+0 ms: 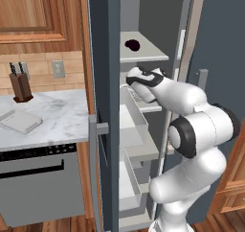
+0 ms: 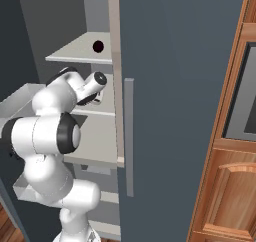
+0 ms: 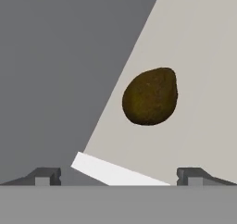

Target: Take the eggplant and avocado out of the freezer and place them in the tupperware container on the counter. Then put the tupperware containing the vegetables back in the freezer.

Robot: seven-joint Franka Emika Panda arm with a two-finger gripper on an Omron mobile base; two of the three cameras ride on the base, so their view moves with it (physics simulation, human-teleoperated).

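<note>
Reaching into the open freezer (image 1: 109, 82), the white arm hides its own gripper (image 3: 118, 174) in both base views; the hand view shows the jaws spread wide and empty, the avocado (image 3: 150, 97) lying apart on a pale shelf ahead. The eggplant (image 1: 132, 45) sits on the shelf above, while the tupperware container (image 1: 21, 121) rests on the marble counter (image 1: 62, 116) near a knife block (image 1: 20, 85).

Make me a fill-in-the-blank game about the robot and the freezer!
1. The dark purple eggplant lies on a ____ inside the freezer.
2. In the hand view, the brown ball ahead of the tool is the ____.
3. The tool's two tips stand wide ____.
4. The tupperware container sits on the ____, near the knife block.

Missing words: shelf; avocado; open; counter
</note>
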